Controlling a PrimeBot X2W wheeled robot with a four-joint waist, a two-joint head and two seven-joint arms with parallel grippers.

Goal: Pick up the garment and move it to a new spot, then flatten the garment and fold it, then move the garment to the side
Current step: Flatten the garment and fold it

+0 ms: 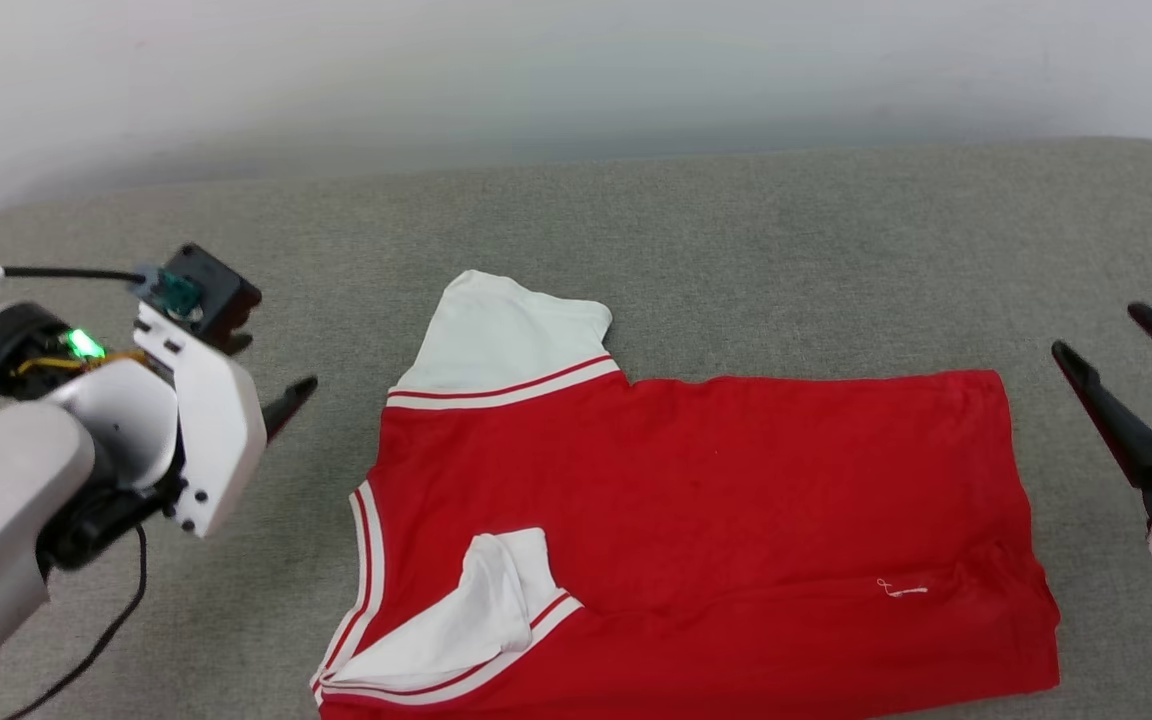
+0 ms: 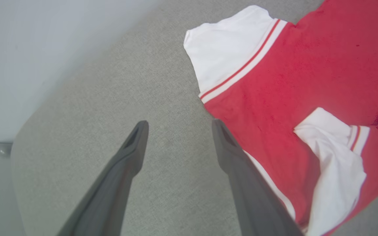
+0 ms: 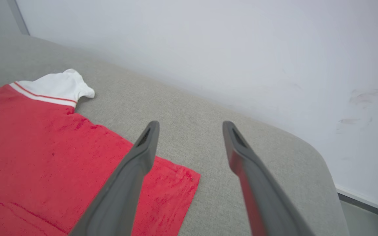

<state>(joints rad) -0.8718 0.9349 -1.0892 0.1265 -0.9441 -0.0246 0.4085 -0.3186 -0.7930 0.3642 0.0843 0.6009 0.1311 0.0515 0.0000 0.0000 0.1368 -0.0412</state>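
The garment (image 1: 716, 500) lies spread on the grey padded surface (image 1: 736, 230), plain red side up, collar end to the left and hem to the right. One white sleeve (image 1: 506, 330) points away from me; the other (image 1: 476, 610) is folded over onto the red body. My left gripper (image 1: 276, 400) hovers just left of the collar end, open and holding nothing; the left wrist view has its fingers (image 2: 179, 123) apart over bare grey fabric beside the garment (image 2: 307, 82). Off the hem, my right gripper (image 1: 1098, 330) is open, its fingers (image 3: 191, 123) spread over bare grey fabric.
A pale wall (image 1: 576, 70) runs along the far edge of the surface. The surface's rounded corners show at the far left and far right. A black cable (image 1: 56, 272) leads to the left wrist camera. Bare grey fabric surrounds the garment on the far side.
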